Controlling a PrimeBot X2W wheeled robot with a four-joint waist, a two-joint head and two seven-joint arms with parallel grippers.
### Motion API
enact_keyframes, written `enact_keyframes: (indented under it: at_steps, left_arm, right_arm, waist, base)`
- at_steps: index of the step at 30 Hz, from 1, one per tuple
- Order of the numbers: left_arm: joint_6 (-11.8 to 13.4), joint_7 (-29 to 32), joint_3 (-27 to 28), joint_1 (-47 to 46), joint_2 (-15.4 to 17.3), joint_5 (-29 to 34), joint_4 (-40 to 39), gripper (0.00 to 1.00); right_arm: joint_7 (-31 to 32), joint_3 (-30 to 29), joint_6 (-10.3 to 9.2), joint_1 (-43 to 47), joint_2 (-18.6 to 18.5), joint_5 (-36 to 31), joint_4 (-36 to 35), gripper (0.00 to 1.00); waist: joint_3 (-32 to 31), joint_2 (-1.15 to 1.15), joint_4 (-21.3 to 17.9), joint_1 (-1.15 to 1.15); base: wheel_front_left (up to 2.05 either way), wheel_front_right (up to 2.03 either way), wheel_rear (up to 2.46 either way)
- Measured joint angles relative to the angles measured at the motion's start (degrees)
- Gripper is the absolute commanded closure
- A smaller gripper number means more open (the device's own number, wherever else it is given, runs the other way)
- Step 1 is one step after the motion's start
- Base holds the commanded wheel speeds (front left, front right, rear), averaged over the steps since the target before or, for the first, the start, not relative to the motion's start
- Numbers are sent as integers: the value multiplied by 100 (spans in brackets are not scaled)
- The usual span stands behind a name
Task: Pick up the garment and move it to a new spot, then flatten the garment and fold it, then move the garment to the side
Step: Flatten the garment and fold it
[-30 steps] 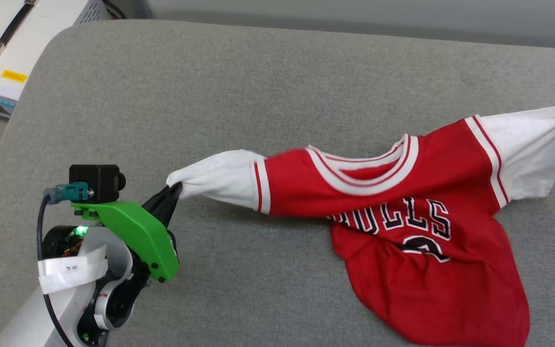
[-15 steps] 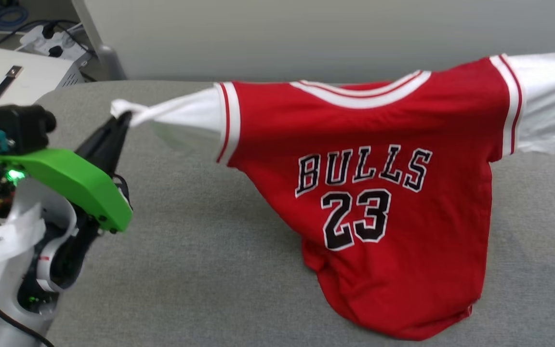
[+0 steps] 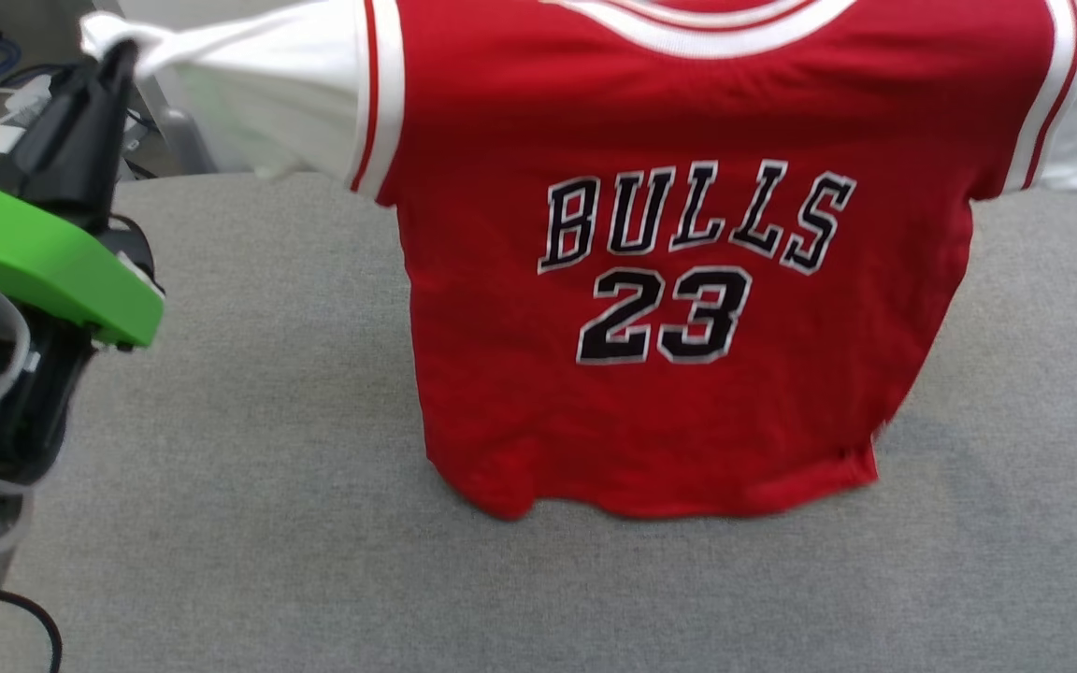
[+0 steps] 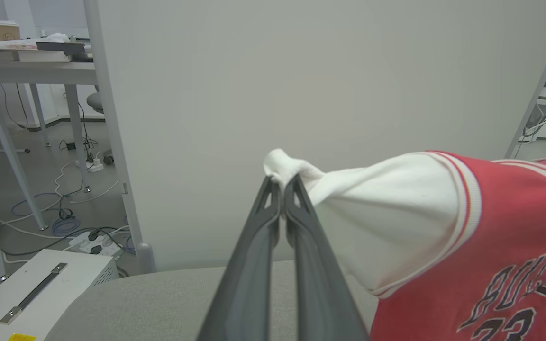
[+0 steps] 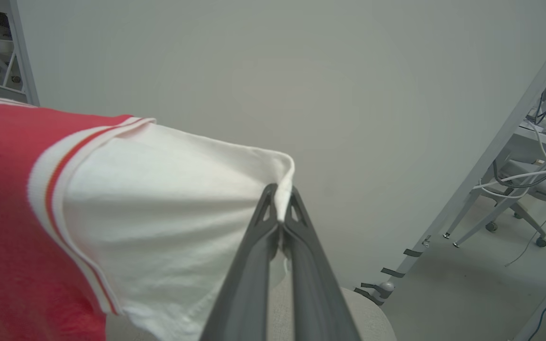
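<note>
Jersey: the red "BULLS 23" jersey [image 3: 669, 308] hangs upright above the grey cushion [image 3: 221, 561], front toward the robot, stretched wide by its two white sleeves.
Left gripper: the left gripper [image 4: 281, 182] is clamped on the bunched cuff of the left-held sleeve [image 4: 386, 208], raised over the cushion's left end.
Right gripper: the right gripper [image 5: 280, 192] is pinched tight on the edge of the right-held sleeve [image 5: 168, 199], raised over the cushion's right end.
Changed: a second ago the jersey's body lay crumpled on the cushion with the lettering half buried. Now it has been lifted, the lettering [image 3: 688, 262] reads in full and the cloth falls smooth. The head camera has tipped up too, so part of the shift is the view's own.
Hem: the hem [image 3: 651, 491] sits low over the cushion; whether it brushes the fabric cannot be told.
Meaning: the pick-up looks done and the carry to a new spot is the step in hand. Flattening, folding and setting aside remain.
Risk: the left grip holds only a small knot of cuff and could slip under tension.
</note>
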Motion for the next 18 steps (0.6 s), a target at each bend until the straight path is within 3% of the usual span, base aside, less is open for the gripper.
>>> enact_keyframes:
  at_steps: [8, 18]
  left_arm:
    - [-337, 196, 172, -942, 224, -221, 393, 100]
    - [-938, 521, 1, -3485, 368, -87, 1828, 100]
  right_arm:
    - [-70, 10, 1, -833, -47, -89, -29, 100]
    - [-276, 321, 8, -2937, 153, -430, 791, 100]
  waist:
    - [503, 0, -37, 0]
    - [1595, 0, -100, 0]
  base:
    - [0, 0, 0]
    - [0, 0, 0]
